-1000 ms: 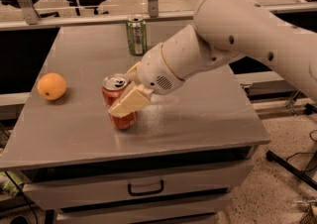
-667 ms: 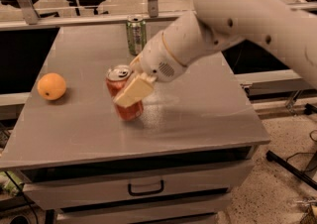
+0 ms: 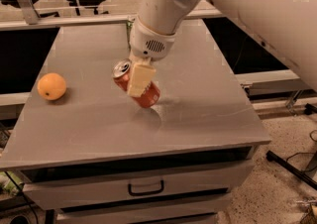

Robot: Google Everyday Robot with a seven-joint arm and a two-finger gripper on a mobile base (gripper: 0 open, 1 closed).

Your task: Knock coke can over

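The red coke can [image 3: 148,96] is near the middle of the grey table [image 3: 208,119]. It leans steeply, its silver top [image 3: 121,68] pointing up and to the left and its base low near the table surface. My gripper [image 3: 139,85] comes down from the big white arm and is on the can. One cream finger [image 3: 139,78] lies across the can's front. The other finger is hidden behind the can.
An orange [image 3: 51,86] lies on the table's left side. The arm [image 3: 163,10] covers the table's back middle, where a green can stood earlier. A drawer with a handle [image 3: 146,187] is under the table's front edge. Chairs stand behind the table.
The can has gone from upright to steeply tilted, with its top swung left. The arm and wrist have turned and risen above the can, and the green can is now hidden behind the arm.
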